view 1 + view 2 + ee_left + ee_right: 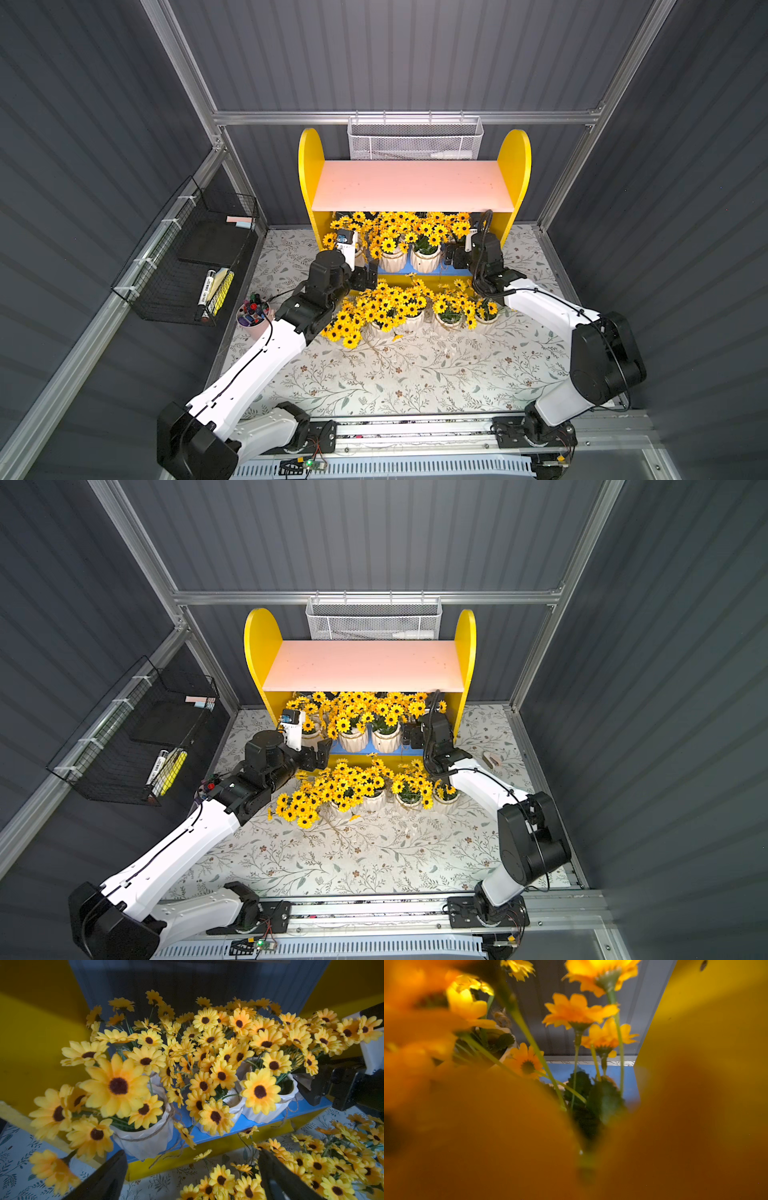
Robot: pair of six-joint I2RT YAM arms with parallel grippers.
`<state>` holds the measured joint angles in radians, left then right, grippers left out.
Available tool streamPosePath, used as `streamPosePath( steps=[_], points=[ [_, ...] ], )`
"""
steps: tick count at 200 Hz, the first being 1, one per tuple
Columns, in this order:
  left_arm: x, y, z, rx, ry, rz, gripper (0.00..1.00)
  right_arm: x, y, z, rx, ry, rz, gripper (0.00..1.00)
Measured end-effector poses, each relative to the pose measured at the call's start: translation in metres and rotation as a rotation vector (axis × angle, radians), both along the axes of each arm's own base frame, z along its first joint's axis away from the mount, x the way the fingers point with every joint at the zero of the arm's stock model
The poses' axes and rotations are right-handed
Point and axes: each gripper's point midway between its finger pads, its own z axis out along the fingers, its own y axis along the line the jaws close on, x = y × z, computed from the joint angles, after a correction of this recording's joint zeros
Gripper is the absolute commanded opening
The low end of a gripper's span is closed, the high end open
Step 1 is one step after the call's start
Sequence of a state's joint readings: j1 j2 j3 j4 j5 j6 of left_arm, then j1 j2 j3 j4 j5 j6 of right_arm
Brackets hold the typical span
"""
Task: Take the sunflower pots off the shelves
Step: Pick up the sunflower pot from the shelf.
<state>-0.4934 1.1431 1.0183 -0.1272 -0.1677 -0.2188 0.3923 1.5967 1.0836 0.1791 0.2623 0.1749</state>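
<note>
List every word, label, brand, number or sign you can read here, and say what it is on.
Nothing here is legible.
Dark print on the white marker barrel in the black wire basket: too small to read.
Marking on the white tube in the white mesh basket: blurred, unreadable.

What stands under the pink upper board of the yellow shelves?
Sunflower pots on the blue lower board; at least three show. The pink upper board covers the back, so their number is hidden.

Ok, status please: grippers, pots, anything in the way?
Left gripper open, before a pot. Right gripper open, among flowers. Several pots on blue board. Flowers crowd the reach.
</note>
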Motion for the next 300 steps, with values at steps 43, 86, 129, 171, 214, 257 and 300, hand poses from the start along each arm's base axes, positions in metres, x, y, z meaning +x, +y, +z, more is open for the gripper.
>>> streamPosePath(
  steps=[43,86,129,171,214,257,300],
  points=[
    [-0.001,0.001,0.002,-0.003,-0.006,0.0,0.99,0.007,-0.001,-0.003,0.0,-0.016,-0.017,0.99],
    [-0.004,0.002,0.001,-0.004,-0.007,0.0,1.0,0.009,-0.001,-0.002,0.001,-0.028,-0.025,0.98],
    [-0.004,0.002,0.001,-0.005,-0.01,0.0,0.99,0.01,-0.004,-0.002,0.007,-0.046,-0.03,0.85],
    [-0.004,0.002,0.003,-0.006,-0.014,0.0,0.99,0.006,-0.003,-0.002,0.008,-0.061,-0.015,0.69],
    [-0.005,0.003,0.003,-0.008,-0.016,-0.001,0.99,0.001,-0.002,-0.002,0.015,-0.059,0.002,0.31],
    [-0.005,0.002,0.001,-0.007,-0.015,-0.001,0.99,-0.013,0.0,-0.001,0.026,-0.036,0.044,0.0],
    [-0.005,0.001,0.002,-0.013,-0.019,-0.011,0.99,-0.029,0.0,-0.001,0.035,-0.03,0.068,0.0]
  ],
)
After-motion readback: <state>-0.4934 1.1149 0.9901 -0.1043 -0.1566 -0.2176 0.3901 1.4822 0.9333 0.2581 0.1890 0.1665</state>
